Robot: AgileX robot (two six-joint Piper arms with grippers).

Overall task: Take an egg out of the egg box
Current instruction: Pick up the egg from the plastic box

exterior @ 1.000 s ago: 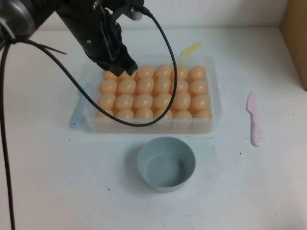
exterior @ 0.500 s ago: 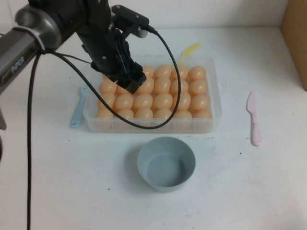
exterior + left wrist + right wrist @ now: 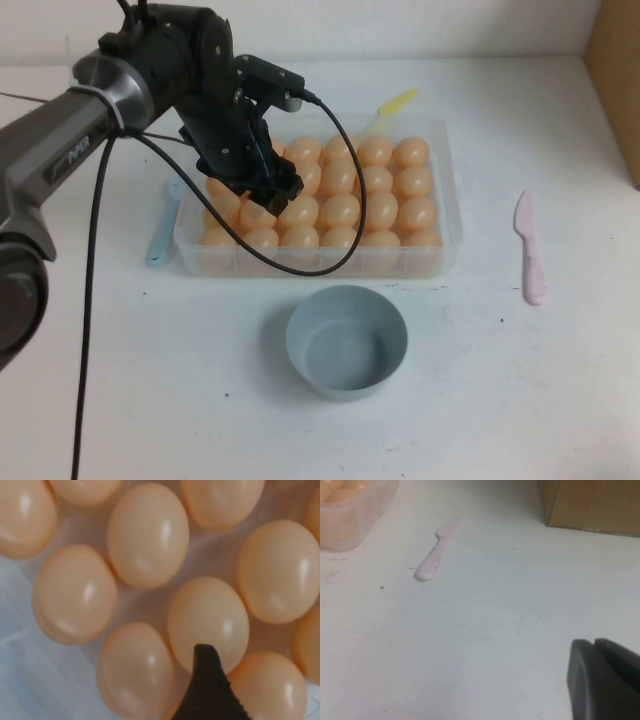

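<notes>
The left claw (image 3: 272, 192) hangs low over the left half of the egg box (image 3: 447, 245), right above the eggs in the second and third rows from the back. The left wrist view shows only one dark fingertip (image 3: 207, 690), lying against the lower edge of one egg (image 3: 208, 623). The claw is open, and no egg is seen held.

The main risk is the crowding. The eggs sit nearly touching, so a finger coming down between two of them could push a neighbour out of its cup or wedge against it instead of closing on one egg. The shells are smooth and glossy, so a grip placed too high or off centre would probably let the egg slip out and fall back among the others. The arm's black cable (image 3: 330, 240) loops over the front rows and could drag on the eggs or the box if the arm lifts sharply.

The eggs are all alike: peach-orange, shiny, each with a small highlight. The box is clear plastic with rounded corners and sits on the white table (image 3: 520, 400), behind a grey-blue bowl (image 3: 346, 342).

The right claw (image 3: 605, 680) rests parked above bare table near a pink knife (image 3: 437, 550) and a cardboard box (image 3: 590, 502), its two fingers pressed together with nothing in them.
</notes>
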